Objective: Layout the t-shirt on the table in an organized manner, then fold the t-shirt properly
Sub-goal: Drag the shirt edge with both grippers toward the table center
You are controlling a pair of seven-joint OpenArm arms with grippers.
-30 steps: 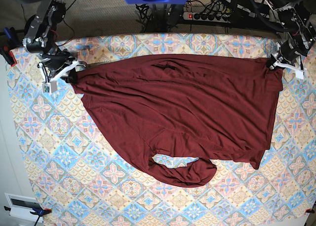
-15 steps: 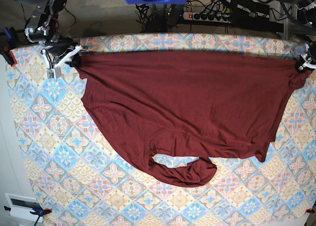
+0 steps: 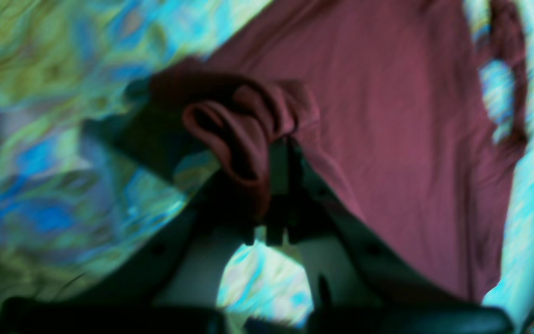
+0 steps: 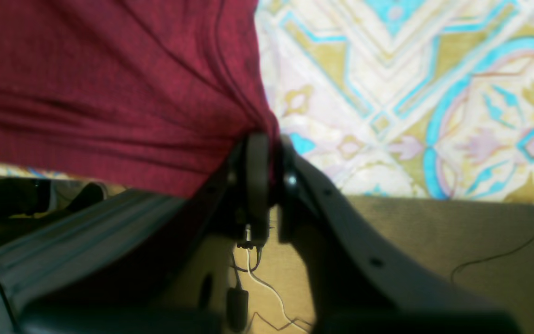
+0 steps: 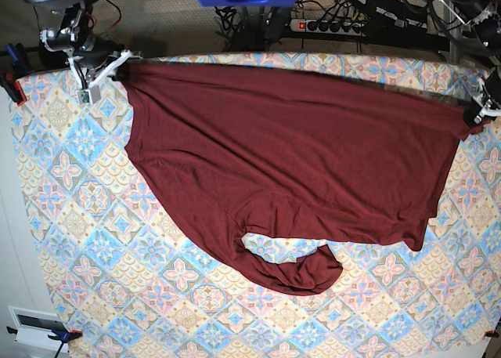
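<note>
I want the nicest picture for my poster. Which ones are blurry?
Left wrist view: the most blurred, the table smeared green-blue, the t-shirt soft. Right wrist view: cloth pattern fairly sharp, the gripper up close fuzzy. Base view: clearest, evenly lit.

The base view looks straight down from overhead; both wrist views sit close, sharing the t-shirt (image 5: 290,162).

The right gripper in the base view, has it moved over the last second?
Yes. The right gripper, shut on the t-shirt, has gone up toward the table's far edge, dragging that corner along.
</note>
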